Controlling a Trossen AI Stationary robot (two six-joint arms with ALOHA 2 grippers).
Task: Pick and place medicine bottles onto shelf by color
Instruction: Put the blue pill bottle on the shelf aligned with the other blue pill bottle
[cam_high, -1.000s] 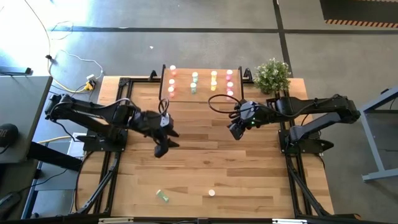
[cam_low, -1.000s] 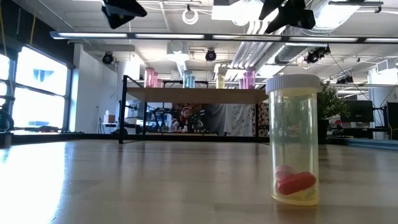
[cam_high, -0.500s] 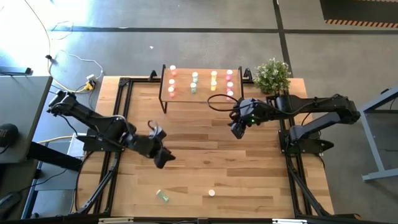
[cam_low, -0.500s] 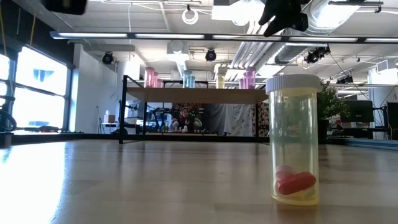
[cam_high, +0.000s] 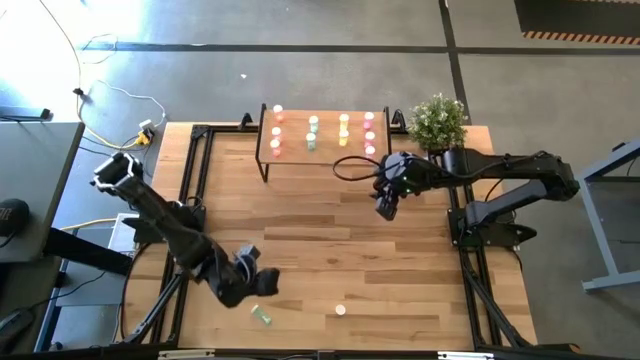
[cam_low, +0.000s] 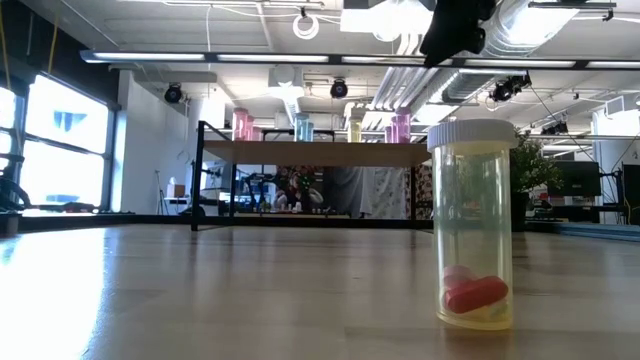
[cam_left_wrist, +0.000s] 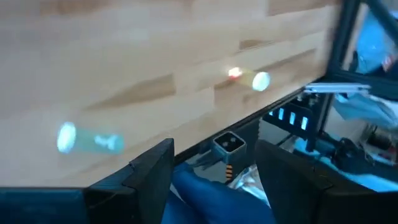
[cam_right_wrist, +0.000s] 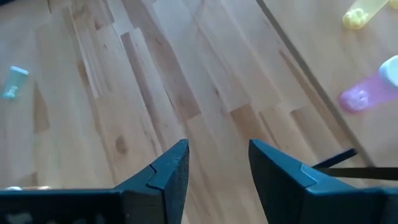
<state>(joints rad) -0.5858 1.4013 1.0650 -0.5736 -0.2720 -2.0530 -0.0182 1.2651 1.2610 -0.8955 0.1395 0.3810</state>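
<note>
From above, the shelf (cam_high: 322, 135) stands at the far edge of the surface (cam_high: 330, 250), with bottles (cam_high: 343, 124) on it in four columns: red, green, yellow, pink. A plant (cam_high: 438, 121) sits just beside the shelf. The left claw (cam_high: 262, 283) hangs near the front edge, well away from the shelf, jaws apart and empty. Just beside it a green bottle (cam_high: 262, 315) lies on its side; a yellow bottle (cam_high: 340, 310) stands a little further along that edge. The right claw (cam_high: 387, 209) hovers in front of the shelf's pink end, jaws apart, holding nothing.

At surface level, the yellow bottle (cam_low: 471, 222) stands upright close by, white-capped, with a red capsule inside. The shelf (cam_low: 320, 152) stands far behind it, bottles (cam_low: 243, 124) lined on top. The right claw (cam_low: 458, 24) hangs overhead.

The left wrist view shows both fingers (cam_left_wrist: 153, 167) spread, the green bottle (cam_left_wrist: 90, 140) lying beyond them and the yellow bottle (cam_left_wrist: 252, 79) further off.

The right wrist view shows spread fingers (cam_right_wrist: 170, 167) over bare wood, a pink bottle (cam_right_wrist: 370, 91) and a yellow one (cam_right_wrist: 362, 12) on the shelf, and the green bottle (cam_right_wrist: 14, 81) far off.
</note>
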